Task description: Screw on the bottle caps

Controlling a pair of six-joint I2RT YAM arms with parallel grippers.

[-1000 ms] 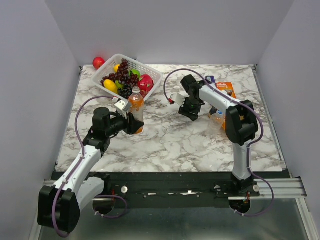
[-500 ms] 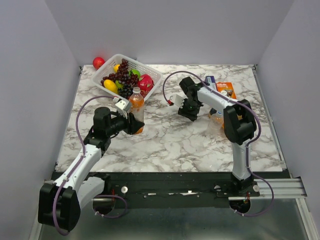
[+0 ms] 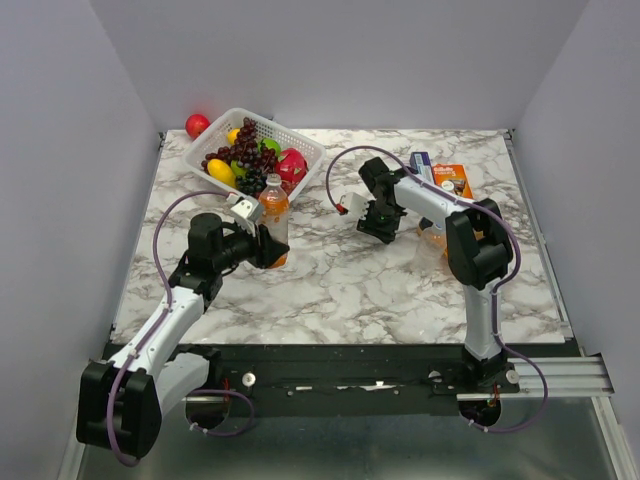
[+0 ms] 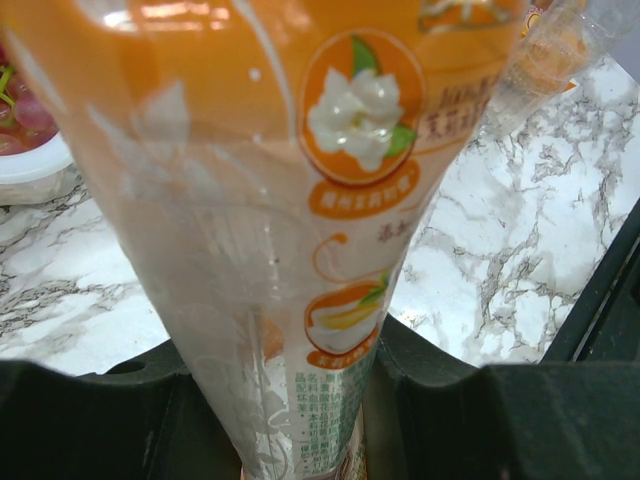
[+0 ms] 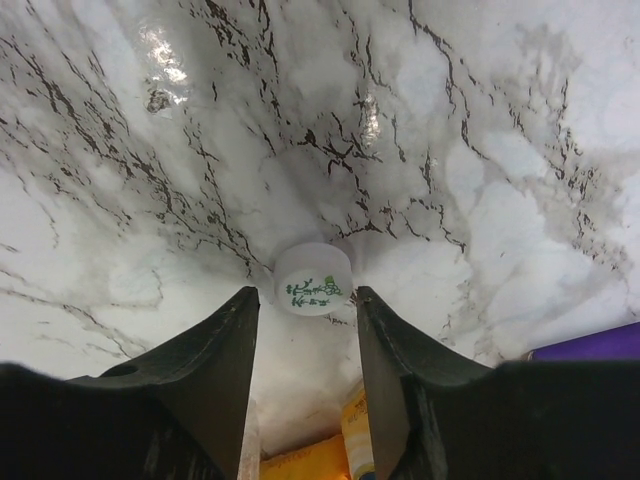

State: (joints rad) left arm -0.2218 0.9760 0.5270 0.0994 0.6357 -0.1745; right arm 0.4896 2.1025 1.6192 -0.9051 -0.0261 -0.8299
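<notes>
Grey walls close in the marble table (image 3: pixel 330 280). From above, we see the left gripper (image 3: pixel 270 248) clamped on an orange bottle (image 3: pixel 272 203), upright just left of the table's centre. The left wrist shows the label filling the jaws. At the right wrist, the right gripper (image 5: pixel 307 292) stands apart, flanking a white cap (image 5: pixel 312 279) flat on the table. We judge the cap light and slick, best pinched across its rim.

Bare tabletop (image 3: pixel 340 285) spans the centre and near edge. The basket (image 3: pixel 283 129) stands just behind the held bottle (image 3: pixel 272 215). Marble lies open around the white cap (image 5: pixel 312 280). A clear bottle (image 3: pixel 430 245) and packets (image 3: pixel 452 178) crowd the right.
</notes>
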